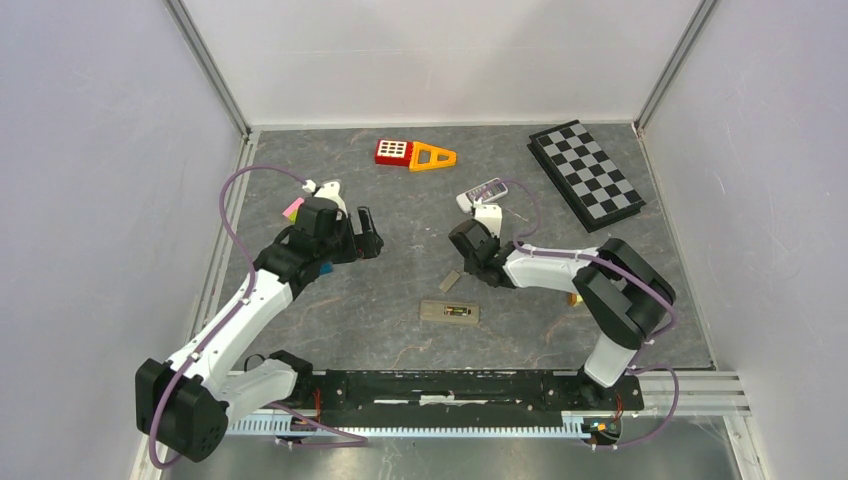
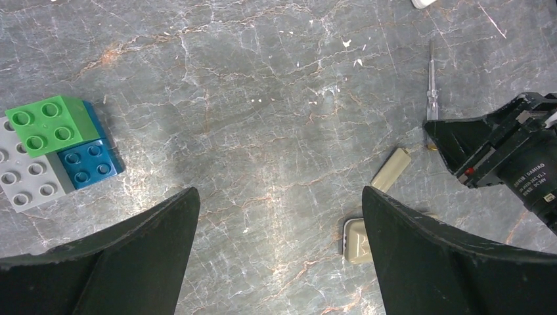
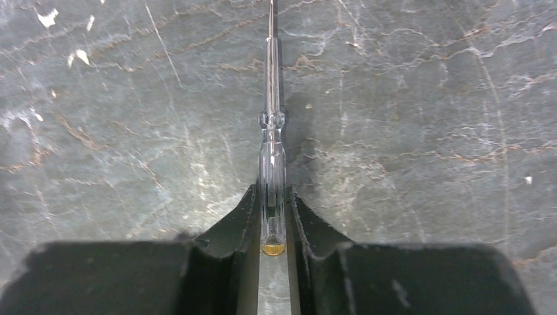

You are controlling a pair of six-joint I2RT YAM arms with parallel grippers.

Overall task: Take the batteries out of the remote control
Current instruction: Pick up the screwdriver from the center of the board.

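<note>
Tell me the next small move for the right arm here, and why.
Probably swing the right gripper toward the remote and bring the tip of the clear thin tool to its back, which looks open. The gripper is shut on that tool, the cover lies apart from the remote, and the left gripper hangs open, holding nothing.

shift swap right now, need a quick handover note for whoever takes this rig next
Left gripper: open, empty, above the table.
Right gripper: shut on the clear pen-like stick.
Remote: flat between the arms, back up and open; its cover lies just beyond it.
Done: cover off.
Left: the batteries seem to be still inside the remote, though too small to be sure; lever them out.
</note>
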